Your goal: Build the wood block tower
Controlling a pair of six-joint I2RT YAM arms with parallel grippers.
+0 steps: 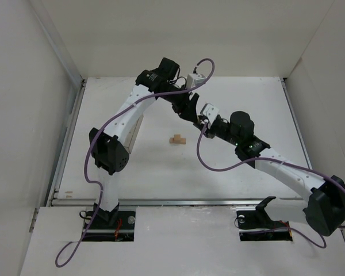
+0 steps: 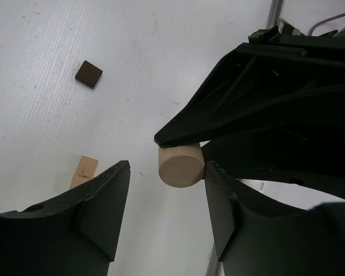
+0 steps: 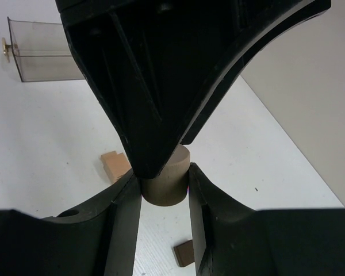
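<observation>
White table [image 1: 161, 178], white walls all around. Right gripper [image 3: 165, 192] squeezes a pale round wooden peg [image 2: 181, 167]. Left gripper [image 2: 165, 172] stands part way wide around the peg, with one finger touching it. Small tan wooden blocks [image 1: 177, 139] lie on the table at seven o'clock from both grippers. Dark brown wooden cube [image 2: 89, 73] sits apart.

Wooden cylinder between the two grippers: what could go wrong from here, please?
1. The right gripper clamps the wooden cylinder, but the left gripper is open, with a gap at one finger; an early release may drop it.
2. The tan blocks lie on the table nearby; a fallen cylinder might roll into them.
</observation>
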